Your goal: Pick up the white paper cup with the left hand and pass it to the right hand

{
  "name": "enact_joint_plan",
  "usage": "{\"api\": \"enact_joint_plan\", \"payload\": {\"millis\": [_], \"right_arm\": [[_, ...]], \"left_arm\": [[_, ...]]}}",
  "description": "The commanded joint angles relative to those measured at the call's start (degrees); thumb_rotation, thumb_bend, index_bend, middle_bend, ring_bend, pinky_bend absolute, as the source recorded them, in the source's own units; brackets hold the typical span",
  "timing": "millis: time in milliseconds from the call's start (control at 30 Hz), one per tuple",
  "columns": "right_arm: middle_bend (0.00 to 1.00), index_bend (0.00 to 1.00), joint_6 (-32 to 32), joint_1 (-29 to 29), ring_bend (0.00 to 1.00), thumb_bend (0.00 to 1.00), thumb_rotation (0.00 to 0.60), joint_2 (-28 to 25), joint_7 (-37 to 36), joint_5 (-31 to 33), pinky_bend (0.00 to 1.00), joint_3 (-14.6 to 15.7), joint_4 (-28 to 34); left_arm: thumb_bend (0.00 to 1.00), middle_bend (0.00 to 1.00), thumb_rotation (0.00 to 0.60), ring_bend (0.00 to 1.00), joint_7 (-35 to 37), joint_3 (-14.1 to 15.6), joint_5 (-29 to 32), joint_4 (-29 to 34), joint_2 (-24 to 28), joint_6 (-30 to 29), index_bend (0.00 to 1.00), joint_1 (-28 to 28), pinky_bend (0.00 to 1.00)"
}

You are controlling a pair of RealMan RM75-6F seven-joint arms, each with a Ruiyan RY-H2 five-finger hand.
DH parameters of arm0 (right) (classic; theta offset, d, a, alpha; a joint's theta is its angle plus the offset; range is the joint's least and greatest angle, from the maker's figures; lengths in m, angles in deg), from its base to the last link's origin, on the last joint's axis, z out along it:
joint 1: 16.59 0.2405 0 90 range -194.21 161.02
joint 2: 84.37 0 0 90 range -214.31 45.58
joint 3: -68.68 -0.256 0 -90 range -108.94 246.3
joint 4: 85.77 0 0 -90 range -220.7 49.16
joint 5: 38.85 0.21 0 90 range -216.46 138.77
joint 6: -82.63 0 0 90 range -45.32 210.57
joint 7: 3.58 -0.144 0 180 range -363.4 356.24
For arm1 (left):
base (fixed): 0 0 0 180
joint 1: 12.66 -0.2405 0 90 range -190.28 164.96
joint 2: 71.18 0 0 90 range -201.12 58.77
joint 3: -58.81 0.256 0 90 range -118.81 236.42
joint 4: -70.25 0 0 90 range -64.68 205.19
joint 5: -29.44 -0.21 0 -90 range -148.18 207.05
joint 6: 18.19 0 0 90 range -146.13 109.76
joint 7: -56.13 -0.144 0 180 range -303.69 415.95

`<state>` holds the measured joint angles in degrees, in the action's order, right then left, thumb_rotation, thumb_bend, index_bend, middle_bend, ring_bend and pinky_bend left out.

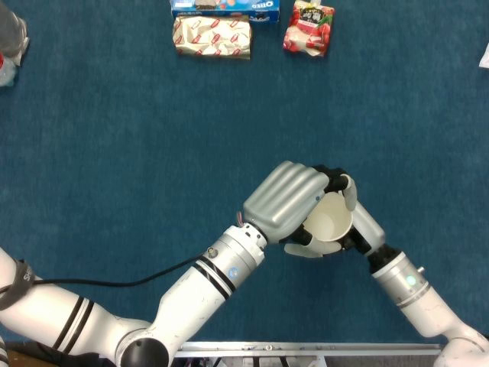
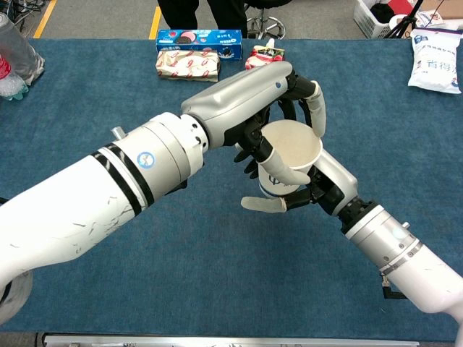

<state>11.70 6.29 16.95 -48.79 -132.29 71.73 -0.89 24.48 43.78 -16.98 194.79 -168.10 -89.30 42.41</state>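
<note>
Blue carpeted table (image 2: 108, 108) as work surface; snack packets along far edge. White paper cup (image 2: 289, 155) aloft above table centre, upright, mouth up, long axis vertical. Left hand (image 2: 249, 97) wrapped over cup from left and far side, fingers closed on wall. Right hand (image 2: 318, 184) directly beneath and right of cup, fingers cupped around lower wall; firm contact not confirmable.

Worktop (image 2: 87, 108): blue cloth-covered surface.
Far edge: blue biscuit box (image 2: 199, 36), patterned packet (image 2: 187, 63) just before it, red snack pouch (image 2: 265, 56) beside.
Far left: plastic bottles (image 2: 14, 58).
Far right: white bag (image 2: 437, 61).
</note>
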Motion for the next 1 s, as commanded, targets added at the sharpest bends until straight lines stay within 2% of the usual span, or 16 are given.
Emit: {"api": "enact_joint_plan", "payload": {"millis": [33, 567, 1000], "right_arm": [[0.45, 0.44, 0.1, 0.0, 0.45, 0.0, 0.6, 0.0, 0.2, 0.1, 0.39, 0.1, 0.0], [0.5, 0.72, 0.3, -0.3, 0.48, 0.02, 0.6, -0.1, 1.3, 1.0, 0.4, -0.1, 0.4], [0.5, 0.78, 0.4, -0.4, 0.48, 0.15, 0.6, -0.1, 2.0, 1.2, 0.4, -0.2, 0.4]], "left_arm": [[0.0, 0.41, 0.6, 0.42, 0.0, 0.1, 0.0, 0.0, 0.0, 0.0, 0.47, 0.0, 0.69], [0.0, 0.41, 0.6, 0.42, 0.1, 0.6, 0.0, -0.2, -0.2, 0.2, 0.47, -0.1, 0.69], [0.0, 0.4, 0.6, 0.42, 0.4, 1.0, -0.8, -0.1, 0.0, 0.8, 0.46, -0.2, 0.69]]}}
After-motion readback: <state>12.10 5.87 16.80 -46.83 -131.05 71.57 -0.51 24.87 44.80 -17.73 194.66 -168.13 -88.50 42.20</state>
